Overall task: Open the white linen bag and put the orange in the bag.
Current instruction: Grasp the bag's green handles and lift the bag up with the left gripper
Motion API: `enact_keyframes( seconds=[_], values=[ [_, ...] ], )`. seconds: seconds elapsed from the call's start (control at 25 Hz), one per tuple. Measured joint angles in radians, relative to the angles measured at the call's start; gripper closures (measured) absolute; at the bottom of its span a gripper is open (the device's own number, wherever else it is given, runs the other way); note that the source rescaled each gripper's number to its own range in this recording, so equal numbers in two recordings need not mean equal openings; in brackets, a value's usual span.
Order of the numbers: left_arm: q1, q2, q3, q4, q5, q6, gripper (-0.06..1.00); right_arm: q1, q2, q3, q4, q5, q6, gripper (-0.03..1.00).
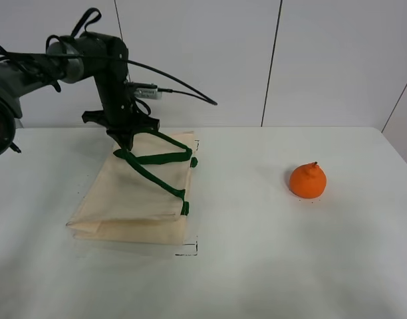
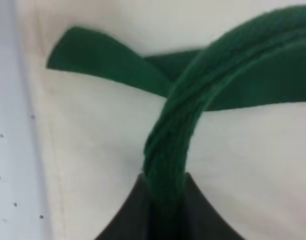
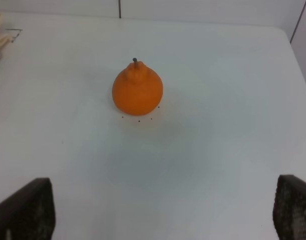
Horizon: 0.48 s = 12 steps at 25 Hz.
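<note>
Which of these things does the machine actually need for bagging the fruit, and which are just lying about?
Needed: white linen bag; its green handle, pinched in the left tool; orange; right tool, open, facing the orange.
Just there: white table; black corner marks by the bag.

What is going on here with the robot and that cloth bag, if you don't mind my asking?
The left arm's fingers are shut on a green handle of the cream cloth bag, which lies flat on the white table, not yet opened. The orange sits upright on the table to the right of the bag, apart from it and untouched. The right arm's fingers are open, with the orange ahead of them; that arm is outside the high camera's view.
</note>
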State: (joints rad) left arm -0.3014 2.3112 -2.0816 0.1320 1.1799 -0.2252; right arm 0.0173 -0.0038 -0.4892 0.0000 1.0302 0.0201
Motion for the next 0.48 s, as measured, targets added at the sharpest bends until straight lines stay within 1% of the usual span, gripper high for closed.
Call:
enact_keyframes(
  seconds=[0.24, 0.48],
  values=[
    [-0.016, -0.115, -0.008, -0.020, 0.001, 0.026, 0.94, 0.000, 0.000, 0.000, 0.000, 0.000, 0.000, -0.03],
    [-0.074, -0.263, -0.008, -0.037, 0.003, 0.040, 0.94, 0.000, 0.000, 0.000, 0.000, 0.000, 0.003, -0.03]
  ],
)
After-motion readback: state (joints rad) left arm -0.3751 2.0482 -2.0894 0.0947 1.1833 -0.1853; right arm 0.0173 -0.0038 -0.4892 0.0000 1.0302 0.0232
